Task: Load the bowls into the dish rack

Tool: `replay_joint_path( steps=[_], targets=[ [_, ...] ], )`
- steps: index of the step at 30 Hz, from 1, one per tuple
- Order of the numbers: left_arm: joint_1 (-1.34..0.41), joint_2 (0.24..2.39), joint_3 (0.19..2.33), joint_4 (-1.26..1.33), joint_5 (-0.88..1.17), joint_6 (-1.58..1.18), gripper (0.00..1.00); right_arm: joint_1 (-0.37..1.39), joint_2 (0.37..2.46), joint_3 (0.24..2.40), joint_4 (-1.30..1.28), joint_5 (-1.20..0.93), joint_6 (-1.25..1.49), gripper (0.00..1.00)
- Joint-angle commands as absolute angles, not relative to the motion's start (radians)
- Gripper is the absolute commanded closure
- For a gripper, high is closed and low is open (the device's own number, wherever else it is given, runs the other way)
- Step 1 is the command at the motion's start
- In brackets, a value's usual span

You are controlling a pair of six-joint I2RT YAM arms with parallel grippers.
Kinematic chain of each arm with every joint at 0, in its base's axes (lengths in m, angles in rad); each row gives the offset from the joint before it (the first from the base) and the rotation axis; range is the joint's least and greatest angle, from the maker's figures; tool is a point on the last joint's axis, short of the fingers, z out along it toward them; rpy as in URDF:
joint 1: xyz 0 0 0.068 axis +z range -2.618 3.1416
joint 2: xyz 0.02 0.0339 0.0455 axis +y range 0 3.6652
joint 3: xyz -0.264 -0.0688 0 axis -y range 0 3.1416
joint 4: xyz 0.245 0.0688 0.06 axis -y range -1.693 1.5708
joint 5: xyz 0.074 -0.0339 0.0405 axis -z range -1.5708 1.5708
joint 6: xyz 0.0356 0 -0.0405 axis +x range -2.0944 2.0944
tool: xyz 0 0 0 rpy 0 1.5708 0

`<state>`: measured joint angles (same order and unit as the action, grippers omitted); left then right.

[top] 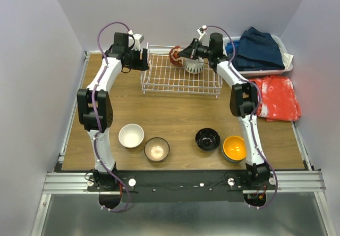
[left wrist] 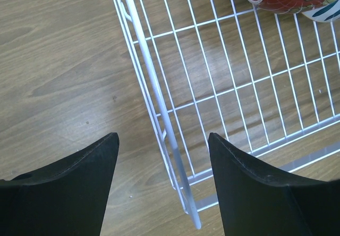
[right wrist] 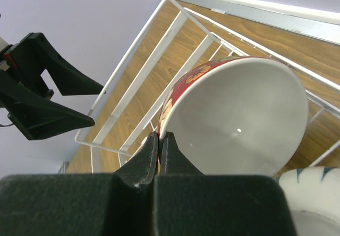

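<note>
- right claw (right wrist: 159,136) closed on the rim of the red bowl (right wrist: 239,124), which is tilted in the rack (left wrist: 154,82);
- left claw (left wrist: 163,140) open, empty, over the rack's left rim;
- white bowl (top: 131,135) sits near-left on the table (top: 175,114), nearer the left claw.

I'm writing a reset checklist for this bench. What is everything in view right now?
white wire dish rack: one, white, far middle of the table
cream bowl with red outside: one, in the rack, tipped on its side
white bowl with blue marks: one, in the rack beside it
plain white bowl: one, near left
brown bowl with dark rim: one, right of the white one
glossy black bowl: one, near right
orange bowl: one, nearest the right arm
white plastic basket: one, far right, holding blue clothes
red cloth: one, right edge
left tool: open, over the rack's left edge
right tool: shut, at the red bowl's rim
</note>
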<state>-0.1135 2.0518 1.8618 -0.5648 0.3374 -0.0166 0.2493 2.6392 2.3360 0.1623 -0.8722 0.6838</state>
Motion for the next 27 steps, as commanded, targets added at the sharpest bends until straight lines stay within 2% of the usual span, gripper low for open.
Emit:
replay_joint_path(
  steps=[1, 12, 18, 20, 22, 27],
  targets=[
    [-0.118, 2.074, 1.882, -0.529, 0.379, -0.043, 0.23, 0.225, 2.560, 2.289, 0.101, -0.828, 0.646, 0.97],
    [-0.121, 2.072, 1.894, -0.543, 0.374, -0.029, 0.23, 0.219, 2.568, 2.192, 0.187, -0.884, 0.802, 0.93],
    [-0.126, 2.069, 1.898, -0.546, 0.353, -0.014, 0.23, 0.195, 2.548, 2.134, 0.149, -0.880, 0.831, 0.90],
    [-0.130, 2.074, 1.901, -0.543, 0.348, -0.014, 0.23, 0.186, 2.542, 2.137, 0.109, -0.859, 0.796, 0.84],
    [-0.132, 2.080, 1.908, -0.540, 0.348, -0.014, 0.23, 0.172, 2.522, 2.138, 0.063, -0.844, 0.752, 0.83],
    [-0.133, 2.092, 1.925, -0.529, 0.360, -0.023, 0.23, 0.138, 2.455, 2.109, 0.003, -0.816, 0.683, 0.68]
  ],
)
